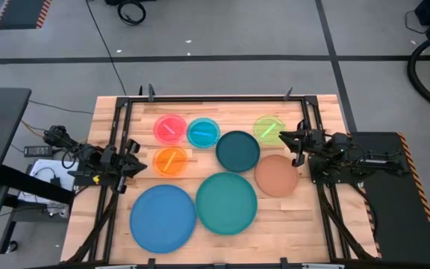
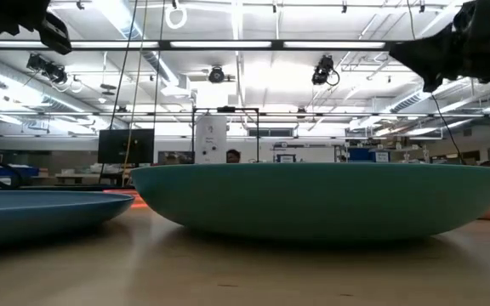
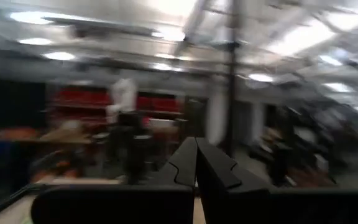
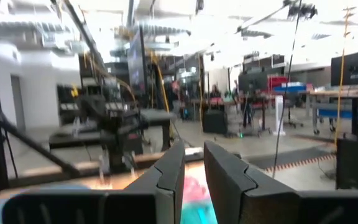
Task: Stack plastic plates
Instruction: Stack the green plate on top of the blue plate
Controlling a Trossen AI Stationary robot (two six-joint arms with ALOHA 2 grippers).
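Observation:
Eight round plates lie flat and apart on the wooden table. In the high view: small pink, cyan, lime green and orange; medium dark teal and terracotta-brown; large teal and blue. My left gripper hovers at the table's left side beside the orange plate, fingers shut. My right gripper hovers at the right side, near the lime green plate, with a narrow gap between its fingers. Neither touches a plate.
A black metal frame runs around the table's work area. The low view shows the large teal plate close in front and the blue plate to its left. Bare wood lies along the near edge.

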